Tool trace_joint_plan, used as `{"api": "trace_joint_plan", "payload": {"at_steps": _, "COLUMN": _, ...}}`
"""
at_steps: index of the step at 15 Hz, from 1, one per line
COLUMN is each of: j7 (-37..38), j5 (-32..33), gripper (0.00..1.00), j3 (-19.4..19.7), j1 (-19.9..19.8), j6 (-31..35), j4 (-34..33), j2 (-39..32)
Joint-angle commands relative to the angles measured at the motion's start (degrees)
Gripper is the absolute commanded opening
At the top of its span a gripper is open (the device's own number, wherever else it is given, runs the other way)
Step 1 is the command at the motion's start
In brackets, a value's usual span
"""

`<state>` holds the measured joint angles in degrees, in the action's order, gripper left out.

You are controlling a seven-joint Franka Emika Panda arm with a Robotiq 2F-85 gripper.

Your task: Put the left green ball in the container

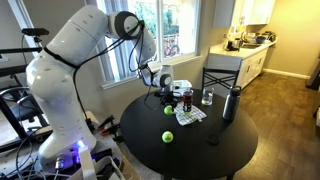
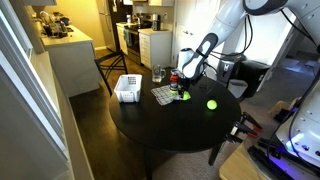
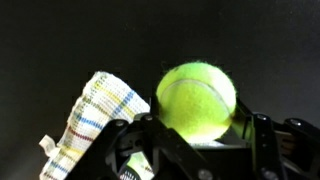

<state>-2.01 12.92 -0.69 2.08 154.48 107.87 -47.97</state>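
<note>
1. Over the round black tabletop (image 1: 190, 150) reaches one white arm (image 1: 70, 70). In an exterior view it comes in from about 10 o'clock and ends near the table's far edge, around 12 o'clock.
2. One white slatted basket (image 2: 127, 96) sits at about 10 o'clock on the table in an exterior view, well apart from the hand. No green shows inside it, so the drop is not yet done.
3. One dark bottle (image 1: 231, 103) stands at about 2 o'clock.
4. One checked cloth (image 3: 95, 120) lies just beside the hand, at 9 o'clock of it in the wrist view.
5. One dark red can (image 1: 187, 100) and one clear glass (image 1: 207, 97) stand near the cloth, with the glass at 3 o'clock of the can.
6. One hand (image 3: 198, 125) has its jaws standing on either side of the left green ball (image 3: 197, 95) and close to it. They already press on it, but I cannot tell whether it is off the table.
7. There are two green balls in all. The other green ball (image 1: 168, 137) lies loose near the table's middle, at about 6 o'clock of the hand.
8. My judgement is that the task is at the pick-up step. Carrying the ball across to the basket and letting go are both still left.
</note>
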Motion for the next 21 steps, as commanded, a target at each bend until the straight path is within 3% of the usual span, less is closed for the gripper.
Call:
{"api": "trace_joint_plan", "payload": {"at_steps": 1, "j7": -1.9, "j5": -1.0, "gripper": 0.43, "j3": -0.2, "j1": -0.3, "j6": 3.6, "j4": 5.6, "j2": 7.3}}
{"api": "trace_joint_plan", "payload": {"at_steps": 6, "j7": -1.0, "j5": -0.5, "gripper": 0.43, "j3": 0.9, "j1": 0.7, "j6": 6.4, "j4": 5.5, "j2": 10.4}}
{"api": "trace_joint_plan", "payload": {"at_steps": 13, "j7": 0.2, "j5": 0.7, "gripper": 0.43, "j3": 5.4, "j1": 3.4, "j6": 13.4, "j4": 5.0, "j2": 11.1}}
{"api": "trace_joint_plan", "payload": {"at_steps": 17, "j7": -1.5, "j5": -0.5, "gripper": 0.43, "j3": 3.7, "j1": 2.0, "j6": 15.9, "j4": 5.4, "j2": 11.3}}
{"api": "trace_joint_plan", "payload": {"at_steps": 21, "j7": 0.5, "j5": 0.6, "gripper": 0.43, "j3": 7.7, "j1": 5.2, "j6": 21.2, "j4": 6.6, "j2": 12.2}}
